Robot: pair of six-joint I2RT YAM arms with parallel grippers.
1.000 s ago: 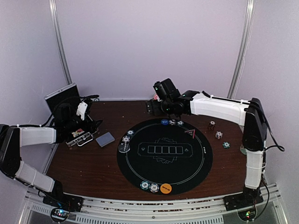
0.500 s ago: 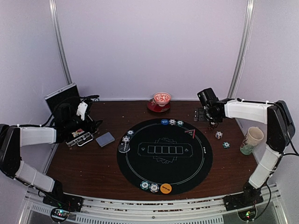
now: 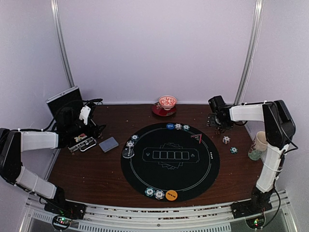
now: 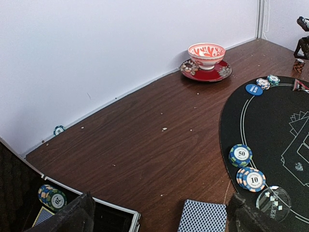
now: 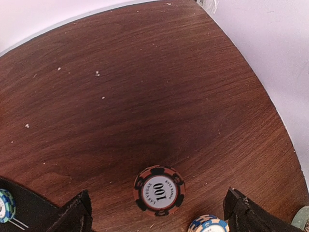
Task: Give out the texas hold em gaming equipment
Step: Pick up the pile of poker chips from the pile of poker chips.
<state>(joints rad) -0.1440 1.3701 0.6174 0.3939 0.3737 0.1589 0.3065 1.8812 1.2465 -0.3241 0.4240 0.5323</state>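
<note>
Right wrist view showed a red-and-black stripe-edged poker chip (image 5: pixel 159 190) with "100" on its white centre. It stood on the dark brown wooden table (image 5: pixel 145 72) between the widely spread fingers (image 5: pixel 72 217) of the right gripper (image 3: pixel 218 120), which held nothing. Smaller lettering round the number included "VEGAS". A blue-and-orange-edged chip (image 5: pixel 207 225) below it was cut off by the frame. On the left wrist view, chips marked "50" (image 4: pixel 240 154) and "10" (image 4: pixel 252 179) lay on the round black mat (image 4: pixel 270 121), near a partly cropped grey-blue-backed card deck (image 4: pixel 202 218). The left gripper (image 4: pixel 159 215) hung fully open and empty. Writing on the blue marker disc (image 4: pixel 253 89) was illegible.
</note>
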